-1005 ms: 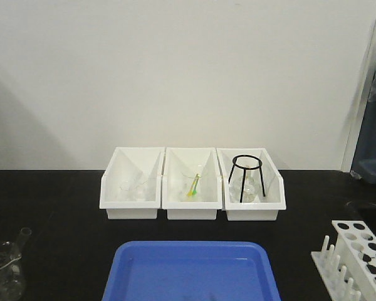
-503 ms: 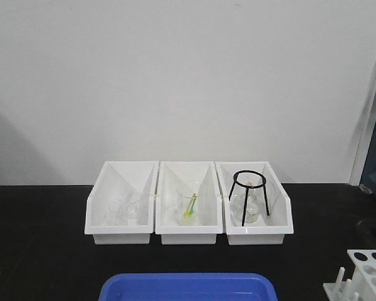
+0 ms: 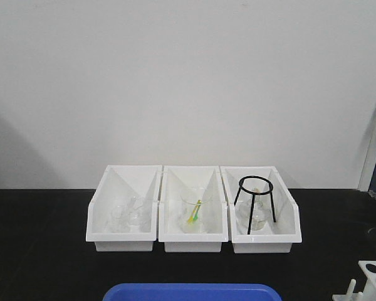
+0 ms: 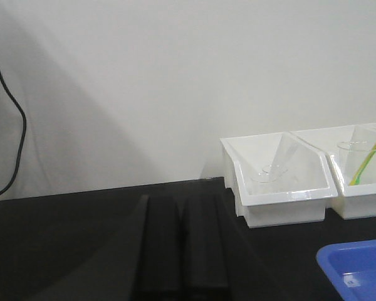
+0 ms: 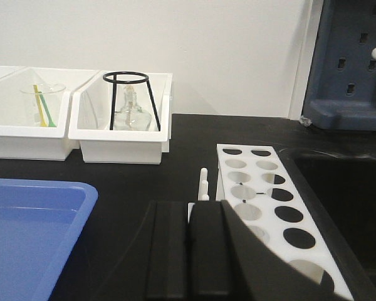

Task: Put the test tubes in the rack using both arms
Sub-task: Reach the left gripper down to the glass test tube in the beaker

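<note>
Jaws of the black left gripper (image 4: 178,251) stand pressed together on nothing, above the black benchtop (image 4: 62,238) left of the shallow blue plastic tray (image 4: 357,269). Behind the tray sit three white sloped plastic bins (image 3: 193,241). No slim clear glass test tubes can be made out in any view, so their heading and long axis cannot be told. The tray floor is largely hidden, and I judge they lie there. Right of the tray, the black right gripper (image 5: 188,251) is likewise closed and empty. Just ahead of it, slightly rightward, stands the small white plastic rack (image 5: 255,179), its long axis running away from the gripper and its holes facing up. The right arm is clearly the nearer to it.
</note>
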Robot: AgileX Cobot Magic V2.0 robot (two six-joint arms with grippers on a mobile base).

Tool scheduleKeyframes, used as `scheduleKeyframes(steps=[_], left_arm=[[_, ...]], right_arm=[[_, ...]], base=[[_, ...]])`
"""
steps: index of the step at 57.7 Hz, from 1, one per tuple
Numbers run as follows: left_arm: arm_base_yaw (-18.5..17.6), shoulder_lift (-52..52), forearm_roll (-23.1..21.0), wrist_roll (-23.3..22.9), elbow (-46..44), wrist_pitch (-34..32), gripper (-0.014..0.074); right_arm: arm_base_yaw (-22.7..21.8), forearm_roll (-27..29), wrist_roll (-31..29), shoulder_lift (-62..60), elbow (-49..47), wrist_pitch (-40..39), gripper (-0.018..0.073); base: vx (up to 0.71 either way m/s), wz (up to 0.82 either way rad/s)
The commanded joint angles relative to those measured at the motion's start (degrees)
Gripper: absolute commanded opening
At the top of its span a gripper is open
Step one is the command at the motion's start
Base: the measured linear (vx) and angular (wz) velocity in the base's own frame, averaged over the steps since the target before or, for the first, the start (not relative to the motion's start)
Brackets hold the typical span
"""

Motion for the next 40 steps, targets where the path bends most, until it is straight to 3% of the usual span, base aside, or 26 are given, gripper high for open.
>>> scheduleKeyframes(steps=[1,29,40], left_arm=[[0.1,1.3,-0.4,-0.2,1.6,-4.3,-0.0020],[0.1,1.3,-0.4,-0.2,1.5,-5.2,-0.0020],[0.1,1.3,-0.4,-0.5,1.5,-8.8,-0.0020]], right_arm=[[0.0,-0.6,0.0,0.0,0.6,-4.7,-0.0008],[0.0,-0.6,0.0,0.0,0.6,-6.1,-0.0008],[0.0,-0.6,0.0,0.0,0.6,-12.3,-0.0008]], base=[[0.00,0.00],[0.00,0.00],[0.00,0.00]])
